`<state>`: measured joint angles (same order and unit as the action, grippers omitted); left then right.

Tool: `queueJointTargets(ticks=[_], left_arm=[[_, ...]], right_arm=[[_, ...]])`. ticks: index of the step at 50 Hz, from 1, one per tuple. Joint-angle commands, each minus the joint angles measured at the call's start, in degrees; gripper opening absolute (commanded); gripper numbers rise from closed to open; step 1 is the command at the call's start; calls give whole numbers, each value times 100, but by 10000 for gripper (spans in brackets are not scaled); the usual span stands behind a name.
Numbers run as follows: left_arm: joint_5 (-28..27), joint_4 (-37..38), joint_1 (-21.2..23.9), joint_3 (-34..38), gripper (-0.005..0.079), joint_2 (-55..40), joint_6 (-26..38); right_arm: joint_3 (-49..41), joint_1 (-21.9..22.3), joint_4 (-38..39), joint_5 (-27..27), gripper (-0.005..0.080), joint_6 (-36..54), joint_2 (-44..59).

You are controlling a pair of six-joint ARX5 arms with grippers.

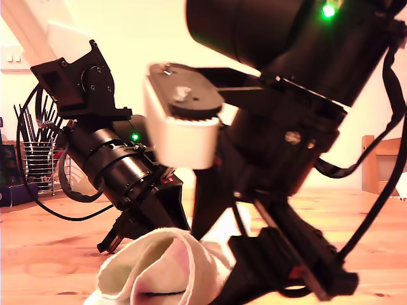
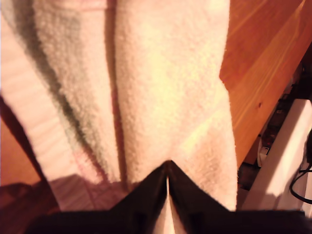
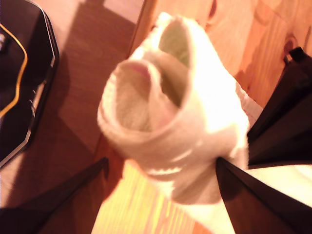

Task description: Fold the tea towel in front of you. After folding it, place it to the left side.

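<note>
Warm orange-pink cast in all views. Exterior view: wall (image 1: 191, 38) blown out white, arms backlit, near-black w/ little detail; nearest arm (image 1: 286, 146) soft, out of focus. Second wrist view: tea towel (image 3: 175, 122) blurred, overexposed; dark shadows on table (image 3: 83, 97). First wrist view sharper, terry texture visible, shadow in folds.

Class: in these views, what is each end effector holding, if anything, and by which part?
My first end effector is pinching the tea towel at a folded edge. My second end effector is open around bunched towel, not clamped.
</note>
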<state>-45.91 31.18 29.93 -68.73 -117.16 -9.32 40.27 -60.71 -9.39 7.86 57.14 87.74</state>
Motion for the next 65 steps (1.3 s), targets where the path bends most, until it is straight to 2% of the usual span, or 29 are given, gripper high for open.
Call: queueJointTargets(ticks=[1,17,24,33,42,51,65], left_arm=[[151,39,72,260,-22,-369,-17],[181,101,72,260,-22,-369,74],[157,190,72,260,-22,-369,79],[28,302,72,260,-22,-369,111],[-127,507,79,260,-22,-369,293],[-122,498,79,260,-22,-369,293],[98,144,42,258,-22,-369,535]], right_arm=[[-7,-96,57,94,632,35,46],[2,-404,291,369,632,33,37],[7,-455,295,310,612,28,37],[7,-435,267,275,454,-31,37],[7,-437,264,-48,308,-166,37],[7,-452,184,-39,-9,-660,37],[48,-605,-68,-205,-11,-1794,-308]])
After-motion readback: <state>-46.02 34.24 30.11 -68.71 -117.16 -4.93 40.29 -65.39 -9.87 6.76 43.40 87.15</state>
